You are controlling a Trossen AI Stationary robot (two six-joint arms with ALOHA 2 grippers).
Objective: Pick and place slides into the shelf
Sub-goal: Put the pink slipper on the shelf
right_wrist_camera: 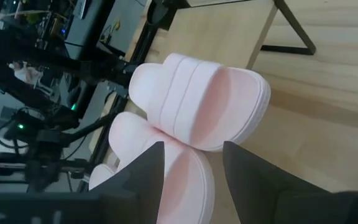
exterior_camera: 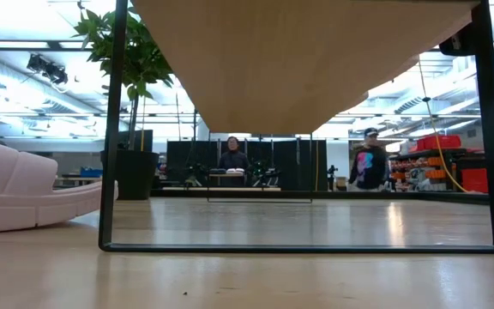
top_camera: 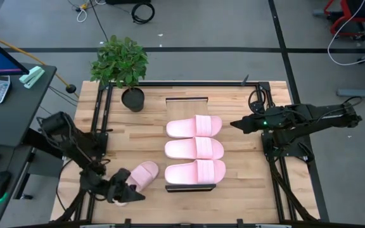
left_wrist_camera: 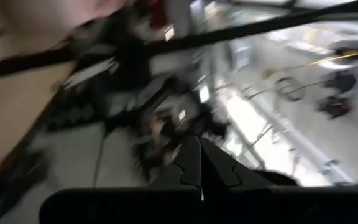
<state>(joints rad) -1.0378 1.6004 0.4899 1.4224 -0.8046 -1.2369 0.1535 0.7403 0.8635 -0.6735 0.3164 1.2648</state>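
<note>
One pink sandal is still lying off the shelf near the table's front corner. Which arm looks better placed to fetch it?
The left, most likely. The left gripper, fingers shut, is high above the loose slide, while the right gripper hangs open across the table by the three slides already on the shelf.

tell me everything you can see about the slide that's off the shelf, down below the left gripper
The loose slide is pale pink foam with one wide strap. It lies flat on the table, angled, left of the shelf and apart from the three slides lined up on it. The shut left gripper is high above it, not touching it.
</note>
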